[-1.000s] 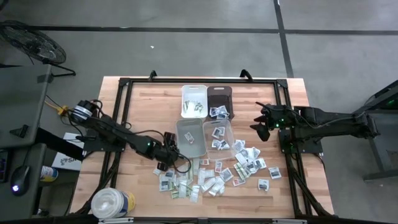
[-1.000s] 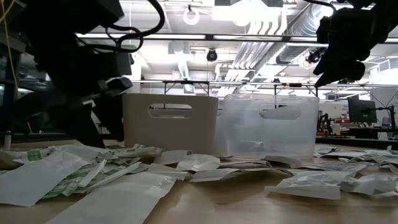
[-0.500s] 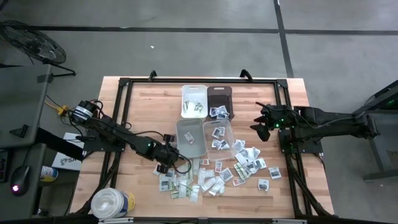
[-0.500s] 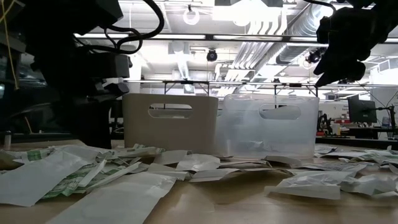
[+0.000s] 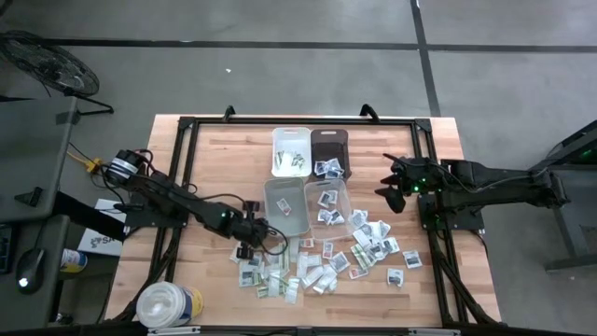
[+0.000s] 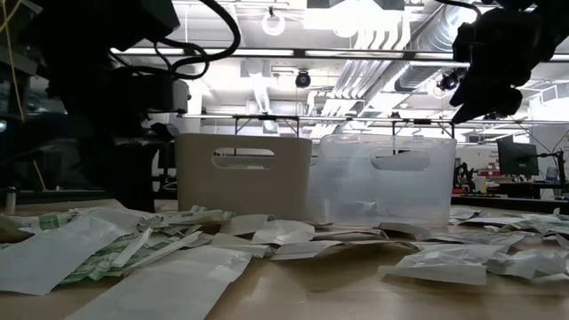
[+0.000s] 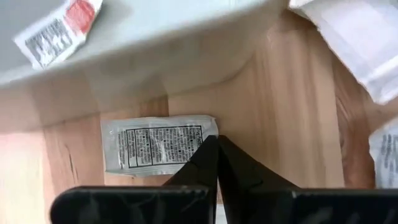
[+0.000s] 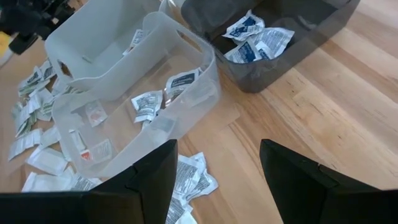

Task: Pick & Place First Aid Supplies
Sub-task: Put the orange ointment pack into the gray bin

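A white packet with dark print lies flat on the desk, its edge at the tips of the left end effector, whose fingers are pressed together, right beside the grey bin. The right end effector hovers apart, fingers spread wide, before the clear bin.

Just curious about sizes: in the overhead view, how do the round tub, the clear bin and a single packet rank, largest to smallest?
1. Clear bin, though nearly alike with
2. Round tub, wholly in view.
3. Single packet, far smallest.
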`<state>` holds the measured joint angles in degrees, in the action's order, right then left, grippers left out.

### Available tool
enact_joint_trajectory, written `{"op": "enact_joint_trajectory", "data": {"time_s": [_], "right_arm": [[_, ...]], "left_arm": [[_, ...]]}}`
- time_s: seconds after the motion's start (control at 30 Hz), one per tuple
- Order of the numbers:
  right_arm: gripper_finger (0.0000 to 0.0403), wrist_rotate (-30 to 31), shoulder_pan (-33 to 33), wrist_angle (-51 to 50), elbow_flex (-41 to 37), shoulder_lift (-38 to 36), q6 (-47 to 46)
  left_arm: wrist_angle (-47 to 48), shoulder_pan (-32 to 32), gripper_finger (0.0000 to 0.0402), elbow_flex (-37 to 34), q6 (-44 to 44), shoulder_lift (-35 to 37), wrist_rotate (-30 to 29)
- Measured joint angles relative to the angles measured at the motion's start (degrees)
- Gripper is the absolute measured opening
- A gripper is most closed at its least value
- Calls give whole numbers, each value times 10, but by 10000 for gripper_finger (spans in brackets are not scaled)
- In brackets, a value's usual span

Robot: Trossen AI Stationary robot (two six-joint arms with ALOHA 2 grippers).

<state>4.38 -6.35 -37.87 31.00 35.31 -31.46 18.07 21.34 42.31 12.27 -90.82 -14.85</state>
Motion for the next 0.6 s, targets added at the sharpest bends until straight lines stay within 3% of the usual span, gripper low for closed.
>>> {"op": "enact_joint_trajectory", "data": {"time_s": [0.33,0.6], "right_arm": [[222,-12,0,0,0,0,10],[222,-6,0,0,0,0,19]], "left_arm": [[30,0,0,-2,18,57,8],[89,0,0,-1,39,111,-23]]}}
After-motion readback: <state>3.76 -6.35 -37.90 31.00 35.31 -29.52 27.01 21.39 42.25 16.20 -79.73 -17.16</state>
